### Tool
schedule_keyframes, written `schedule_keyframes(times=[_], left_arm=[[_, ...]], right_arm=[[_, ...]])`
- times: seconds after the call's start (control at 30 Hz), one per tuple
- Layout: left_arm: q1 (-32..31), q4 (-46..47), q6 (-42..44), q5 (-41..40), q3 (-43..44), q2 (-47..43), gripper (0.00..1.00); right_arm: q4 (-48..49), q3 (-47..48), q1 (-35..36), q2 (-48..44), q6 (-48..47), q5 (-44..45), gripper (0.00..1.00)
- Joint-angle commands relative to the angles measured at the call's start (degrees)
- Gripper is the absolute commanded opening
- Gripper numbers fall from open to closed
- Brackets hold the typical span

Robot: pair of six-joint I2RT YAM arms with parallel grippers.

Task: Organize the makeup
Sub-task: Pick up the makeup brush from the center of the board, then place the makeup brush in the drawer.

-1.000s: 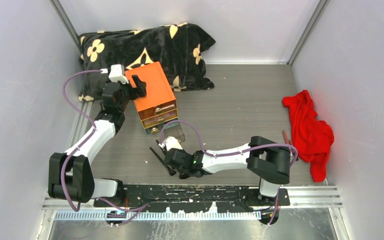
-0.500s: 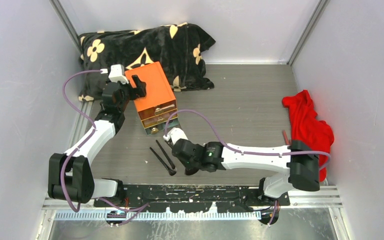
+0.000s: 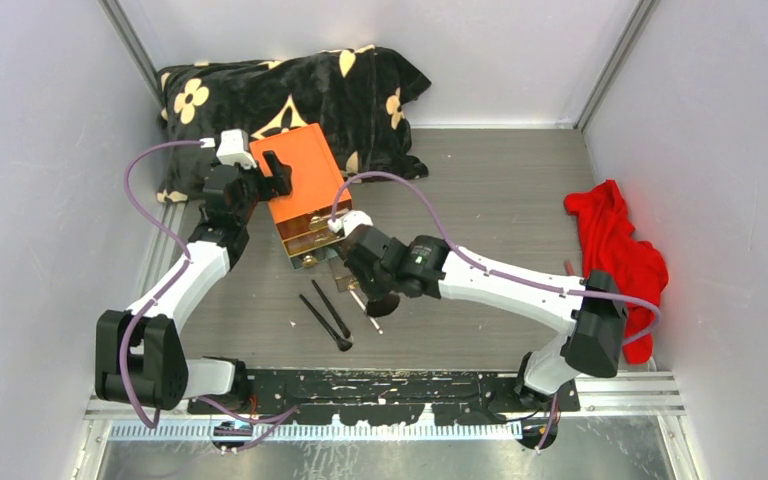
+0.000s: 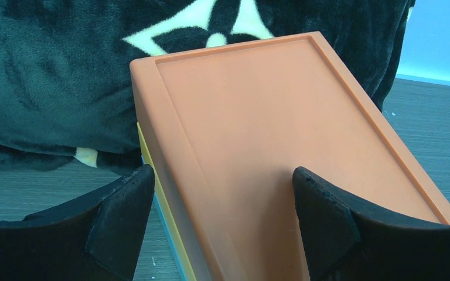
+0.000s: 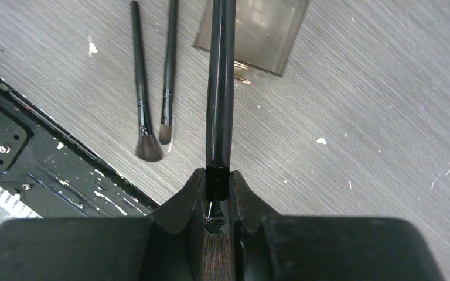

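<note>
One black-handled brush (image 5: 220,88), pinched endwise by the right fingers (image 5: 186,202), points straight ahead at the clear drawer (image 5: 269,35) (left fingers (image 4: 117,216) stand spread at the orange box (image 4: 269,146)).

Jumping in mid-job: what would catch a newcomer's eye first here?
A bright orange plastic drawer box sits back left on the table, the left arm's fingers straddling one top edge. Before it, the right arm's fingers pinch a thin black-handled brush, aimed at a clear plastic drawer; two more black brushes lie alongside.
</note>
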Motion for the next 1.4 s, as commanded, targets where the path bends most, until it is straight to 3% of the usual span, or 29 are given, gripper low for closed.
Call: schedule_keyframes(times=[0.0, 0.2, 0.5, 0.8, 1.37], left_arm=[[-0.14, -13.76, 3.57, -0.33, -2.46, 1.12, 0.86], [-0.14, -14.13, 3.62, -0.50, -2.37, 0.47, 0.86], [-0.14, -14.14, 3.62, -0.31, -2.61, 0.10, 0.86], [-0.14, -14.02, 3.31, -0.03, -2.70, -0.08, 0.86], [-0.14, -14.22, 3.03, 0.43, -2.35, -1.44, 0.86]], right_arm=[[-2.98, 2.63, -5.93, -1.61, 1.82, -9.59, 0.02], [-0.80, 3.07, -11.99, -0.27, 4.72, -25.78, 0.01], [-0.59, 2.06, -14.49, 2.67, 7.47, -35.27, 0.01], [-0.83, 0.40, -17.98, 4.48, 9.80, -34.95, 0.01], [-13.64, 22.07, -22.97, 21.30, 3.79, -34.31, 0.01]])
